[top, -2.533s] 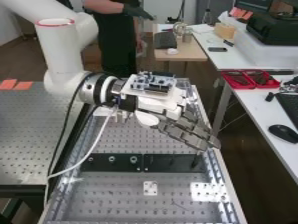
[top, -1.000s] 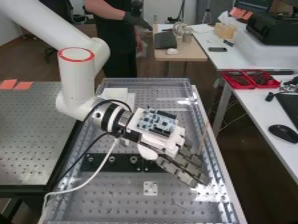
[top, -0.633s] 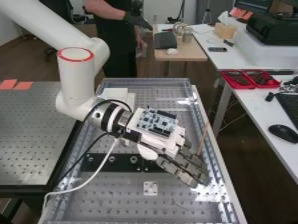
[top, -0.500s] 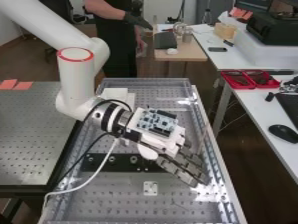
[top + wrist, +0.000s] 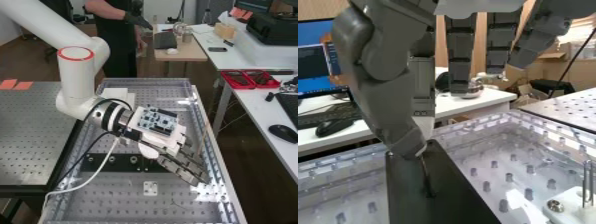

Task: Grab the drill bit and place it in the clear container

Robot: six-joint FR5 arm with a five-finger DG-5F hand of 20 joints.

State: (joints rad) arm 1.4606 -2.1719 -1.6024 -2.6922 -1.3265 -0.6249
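at left in the high view, the arm point(image 5: 77, 82); next, the black block point(image 5: 112, 162) and the clear container point(image 5: 145, 79); at right, the hand point(image 5: 182, 170). compared with the first frame, the hand has shifted nearer the bench's near end, and it now keeps almost still, apparently placed for the grasp. the drill bit point(image 5: 424, 172) stands in the block, its top at the hand; whether it is clamped cannot be told. lifting and placing remain.
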